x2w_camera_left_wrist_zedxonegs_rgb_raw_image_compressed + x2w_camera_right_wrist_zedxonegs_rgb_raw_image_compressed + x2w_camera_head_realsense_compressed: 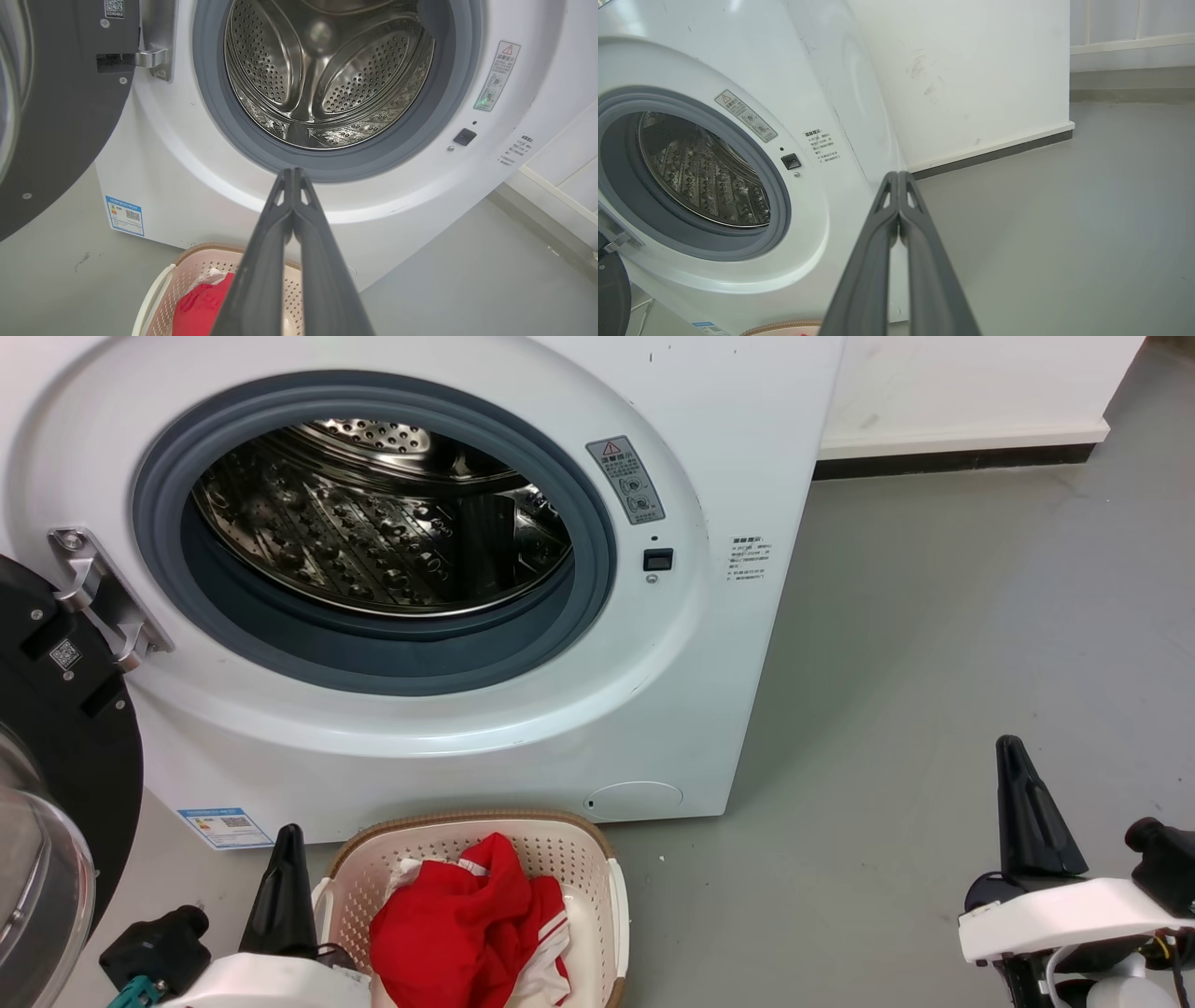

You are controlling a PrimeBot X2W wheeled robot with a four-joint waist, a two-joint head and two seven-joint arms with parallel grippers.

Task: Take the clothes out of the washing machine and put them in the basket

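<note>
From the head view, the washing machine (653, 709) is standing with its door (65, 737) swung open at left. Its grey warning sticker (625, 479) is showing a red triangle, the lettering too small to read. The clothes (457, 924) are lying in the basket (439, 823), just beside the left gripper (291, 835); the right gripper (1008, 751) is hanging well apart over the floor (934, 663).

In the left wrist view, pinched-together fingers are pointing at the steel drum (327, 70) — basket below.

In the right wrist view, the fingers are pressed together too, holding nothing — washing machine at left, wall (971, 70) behind.
</note>
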